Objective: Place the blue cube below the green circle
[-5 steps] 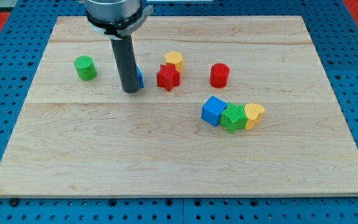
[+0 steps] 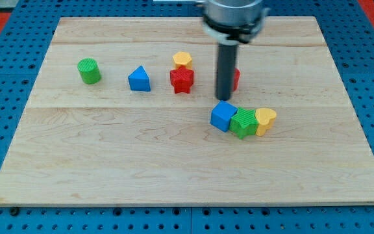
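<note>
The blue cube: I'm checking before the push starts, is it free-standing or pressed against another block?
Pressed against one. The blue cube touches the green block on the view's right, with the yellow block beyond. My tip is just above it.

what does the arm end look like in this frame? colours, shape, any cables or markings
A straight, dark grey-black cylindrical rod, smooth and matte, ending in a blunt flat end, my tip. Above it sits a wider, rounded metallic silver-grey collar with a dark band, blurred in this frame and cut off by the view's top. No cables, labels or markings can be made out. No hand is fitted.
</note>
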Controlling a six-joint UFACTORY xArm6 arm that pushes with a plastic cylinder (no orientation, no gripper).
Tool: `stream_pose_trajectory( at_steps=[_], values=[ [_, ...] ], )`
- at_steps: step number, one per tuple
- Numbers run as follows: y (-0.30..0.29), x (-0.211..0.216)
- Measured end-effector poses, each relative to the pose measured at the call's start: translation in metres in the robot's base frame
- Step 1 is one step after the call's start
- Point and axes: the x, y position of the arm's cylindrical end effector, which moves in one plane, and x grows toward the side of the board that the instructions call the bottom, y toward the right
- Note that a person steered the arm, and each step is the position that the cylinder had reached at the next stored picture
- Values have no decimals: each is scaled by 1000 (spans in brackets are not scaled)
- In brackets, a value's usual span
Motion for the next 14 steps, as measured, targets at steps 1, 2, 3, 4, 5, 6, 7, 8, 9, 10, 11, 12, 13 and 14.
stream_pose_trajectory(
  at_steps=[1, 2, 3, 4, 5, 6, 7, 8, 9, 10, 11, 12, 13, 14],
  values=[
    [-2, 22],
    [-10, 35],
    [5, 40],
    [-5, 59],
    [-20, 79],
    [-58, 76],
    [-104, 64],
    [-165, 83],
    [-204, 78],
    [-223, 58],
    [-229, 47],
    [-254, 43],
    [-280, 43],
    [-286, 43]
  ],
)
